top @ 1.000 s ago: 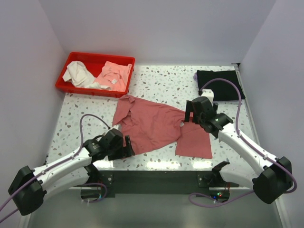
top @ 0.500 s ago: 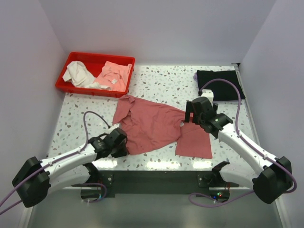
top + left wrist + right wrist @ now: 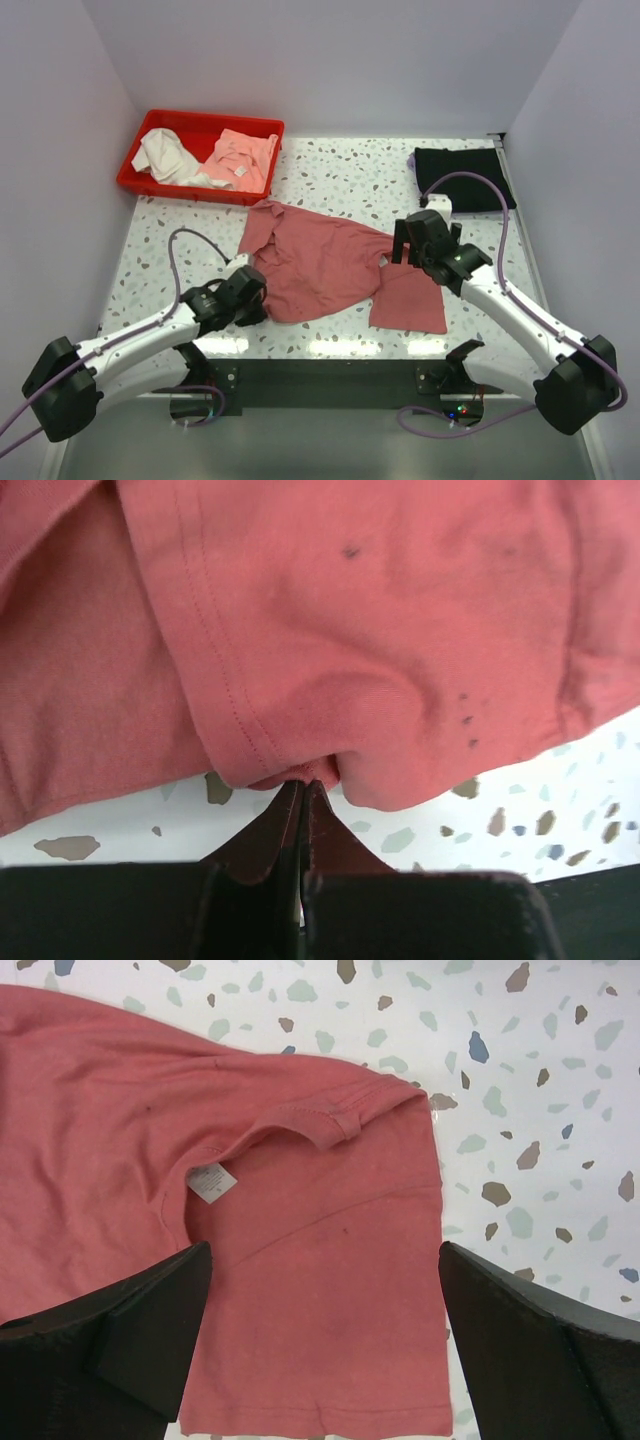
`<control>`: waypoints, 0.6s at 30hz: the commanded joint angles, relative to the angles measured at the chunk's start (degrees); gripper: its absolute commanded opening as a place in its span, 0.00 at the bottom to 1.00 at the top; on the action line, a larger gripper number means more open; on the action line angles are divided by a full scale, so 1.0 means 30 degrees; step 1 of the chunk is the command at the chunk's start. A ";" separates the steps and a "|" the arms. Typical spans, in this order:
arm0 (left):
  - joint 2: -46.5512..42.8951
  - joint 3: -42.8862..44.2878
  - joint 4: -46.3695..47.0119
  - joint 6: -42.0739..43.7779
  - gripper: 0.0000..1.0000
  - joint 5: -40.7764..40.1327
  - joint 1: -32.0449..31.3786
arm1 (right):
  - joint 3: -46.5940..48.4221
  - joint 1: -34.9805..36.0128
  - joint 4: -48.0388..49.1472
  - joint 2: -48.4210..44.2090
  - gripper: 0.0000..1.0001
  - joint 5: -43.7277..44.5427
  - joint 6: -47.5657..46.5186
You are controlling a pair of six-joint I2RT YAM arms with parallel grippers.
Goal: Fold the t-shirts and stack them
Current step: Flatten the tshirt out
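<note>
Folding is barely begun: the rose-red t-shirt [image 3: 330, 265] lies crumpled mid-frame, its lower-left hem [image 3: 255, 750] pinched by the left end effector [image 3: 303, 788], right end effector [image 3: 325, 1290] wide above the collar [image 3: 310, 1125], black t-shirt [image 3: 465, 165] seemingly folded upper right.

The right hand [image 3: 322, 1252] hangs wide open above the rose-red t-shirt [image 3: 100, 1110].

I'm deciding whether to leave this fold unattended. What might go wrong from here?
1. The left gripper pinches only a small bit of the edge of the rose-red shirt at its fingertips; it may slip out on a pull.
2. The right gripper stands open above the collar, holding nothing; a one-sided pull may drag and bunch the rumpled shirt.
</note>
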 commanded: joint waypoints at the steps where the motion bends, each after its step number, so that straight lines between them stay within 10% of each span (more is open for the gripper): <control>1: -0.0895 0.1897 0.0023 0.0682 0.00 -0.1288 -0.0076 | -0.0257 -0.0059 -0.0126 -0.0334 0.99 0.0455 0.0020; 10: -0.1745 0.8049 0.0983 0.3552 0.00 -0.7138 -0.0047 | -0.0346 -0.1253 -0.0917 0.0895 0.99 0.1102 0.3265; 18: -0.1803 1.0659 0.2101 0.5398 0.00 -1.0399 -0.0018 | -0.0024 -0.5888 0.2419 0.3236 0.99 -0.5754 0.4006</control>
